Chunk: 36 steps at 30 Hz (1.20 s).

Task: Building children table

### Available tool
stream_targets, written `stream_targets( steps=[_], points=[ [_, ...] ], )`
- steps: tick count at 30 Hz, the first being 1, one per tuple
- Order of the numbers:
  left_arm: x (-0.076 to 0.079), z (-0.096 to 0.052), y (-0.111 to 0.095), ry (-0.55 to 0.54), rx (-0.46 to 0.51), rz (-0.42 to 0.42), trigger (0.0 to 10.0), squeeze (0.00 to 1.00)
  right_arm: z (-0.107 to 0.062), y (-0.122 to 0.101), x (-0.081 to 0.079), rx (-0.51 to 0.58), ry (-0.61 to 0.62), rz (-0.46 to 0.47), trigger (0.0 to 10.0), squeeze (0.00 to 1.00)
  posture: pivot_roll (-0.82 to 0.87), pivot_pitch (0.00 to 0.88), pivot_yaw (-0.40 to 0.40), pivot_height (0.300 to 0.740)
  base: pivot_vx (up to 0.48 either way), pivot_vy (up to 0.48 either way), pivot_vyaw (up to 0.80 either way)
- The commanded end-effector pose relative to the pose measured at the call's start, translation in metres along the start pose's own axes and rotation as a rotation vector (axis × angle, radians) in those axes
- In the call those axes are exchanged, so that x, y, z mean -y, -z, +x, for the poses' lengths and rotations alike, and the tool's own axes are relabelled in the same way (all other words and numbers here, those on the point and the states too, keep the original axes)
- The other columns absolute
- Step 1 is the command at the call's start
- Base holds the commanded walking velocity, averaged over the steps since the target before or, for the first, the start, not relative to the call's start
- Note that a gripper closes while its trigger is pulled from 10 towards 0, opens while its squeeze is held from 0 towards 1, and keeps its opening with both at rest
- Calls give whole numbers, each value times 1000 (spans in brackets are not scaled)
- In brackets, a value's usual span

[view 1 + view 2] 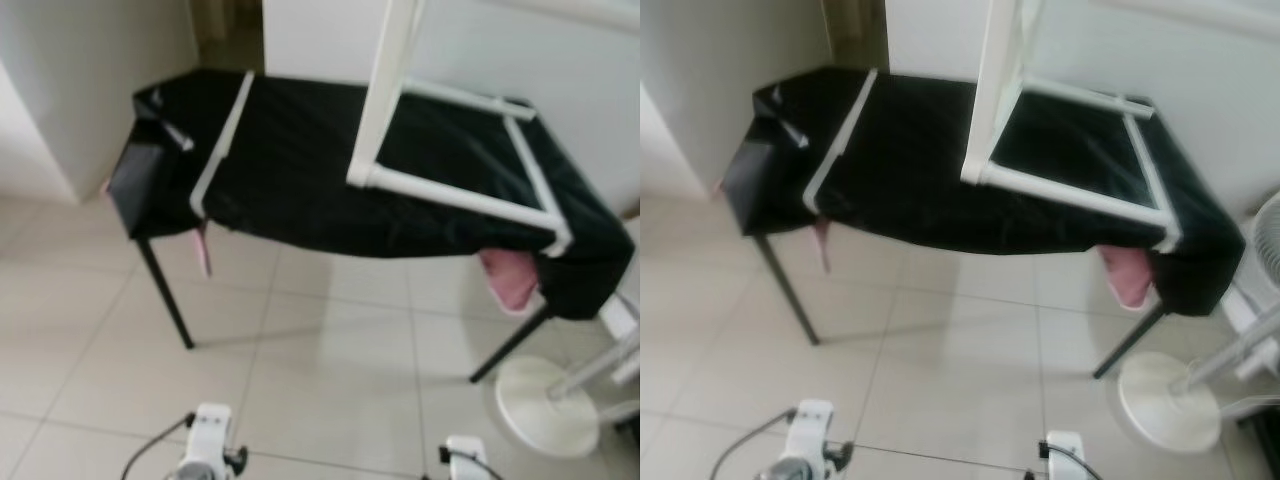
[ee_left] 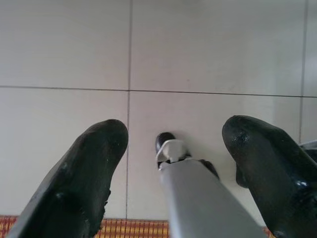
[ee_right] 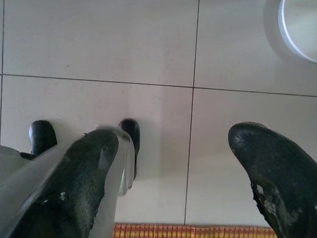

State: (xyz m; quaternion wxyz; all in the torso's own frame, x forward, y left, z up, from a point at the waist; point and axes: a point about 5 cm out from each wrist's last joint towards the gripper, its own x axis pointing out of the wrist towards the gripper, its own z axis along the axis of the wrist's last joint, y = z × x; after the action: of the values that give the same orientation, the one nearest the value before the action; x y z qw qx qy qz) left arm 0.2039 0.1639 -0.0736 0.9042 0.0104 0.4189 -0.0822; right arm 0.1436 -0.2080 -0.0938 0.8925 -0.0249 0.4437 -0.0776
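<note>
A table draped in black cloth (image 1: 300,160) stands ahead of me. On its right half lies a white rectangular frame (image 1: 455,197), with one white leg (image 1: 385,90) rising from its near left corner. A loose white bar (image 1: 222,145) lies along the left half, and a small white piece (image 1: 175,135) sits near the left corner. Both arms hang low. My left gripper (image 2: 173,131) is open above the tiled floor, holding nothing. My right gripper (image 3: 173,141) is open too, also over the floor.
Pink cloth (image 1: 510,280) hangs under the table's right end. A white fan base (image 1: 545,405) stands on the floor at the right. White walls close in behind and to the left. A striped mat edge (image 2: 133,229) lies by my feet.
</note>
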Motion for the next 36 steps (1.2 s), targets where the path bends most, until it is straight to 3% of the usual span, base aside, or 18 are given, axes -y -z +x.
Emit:
stream_targets(
  steps=[1, 12, 15, 19, 21, 23, 26, 29, 34, 36],
  points=[
    [4, 0, 6, 10, -22, -15, 10000, 0, -2, 7, 6, -27, 20, 8, 10000, 0, 8, 4, -50, 740, 0, 0, 0],
    [1, -1, 6, 4, -32, 3, 10000, 0, -1, 6, 5, -34, 19, -2, 10000, 0, 5, 0, -54, 740, 0, 0, 0],
    [4, -1, 6, 42, -30, 92, 10000, 0, -1, 5, 7, -31, 19, -5, 10000, 0, -8, 0, -61, 740, 0, 0, 0],
    [6, -1, 4, 65, -14, 118, 10000, 0, -1, 5, 8, -26, 16, -6, 10000, 0, -5, 0, -59, 740, 0, 0, 0],
    [3, -1, 5, 41, -15, 99, 10000, 0, -1, 4, 10, -23, 19, -4, 10000, 0, 1, 0, -56, 740, 0, 0, 0],
    [-6, -3, 11, -27, -31, 26, 10000, 0, -1, 3, 11, -18, 19, -10, 10000, 0, 3, 0, -52, 740, 0, 0, 0],
    [-8, -4, 13, -46, -38, 3, 10000, 0, -1, 2, 11, -13, 22, -14, 10000, 0, 3, 0, -51, 740, 0, 0, 0],
    [-6, -3, 11, -42, -30, 50, 10000, 0, 0, 0, 11, -6, 29, -22, 10000, 0, 9, 0, -51, 740, 0, 0, 0],
    [-8, -3, 8, -58, -18, 60, 10000, 0, 0, 0, 11, -2, 30, -24, 10000, 0, 10, 0, -54, 740, 0, 0, 0],
    [-9, -2, 2, -42, 0, 147, 10000, 0, 0, -1, 11, 5, 34, -33, 10000, 0, -3, 0, -61, 740, 0, 0, 0]
  ],
)
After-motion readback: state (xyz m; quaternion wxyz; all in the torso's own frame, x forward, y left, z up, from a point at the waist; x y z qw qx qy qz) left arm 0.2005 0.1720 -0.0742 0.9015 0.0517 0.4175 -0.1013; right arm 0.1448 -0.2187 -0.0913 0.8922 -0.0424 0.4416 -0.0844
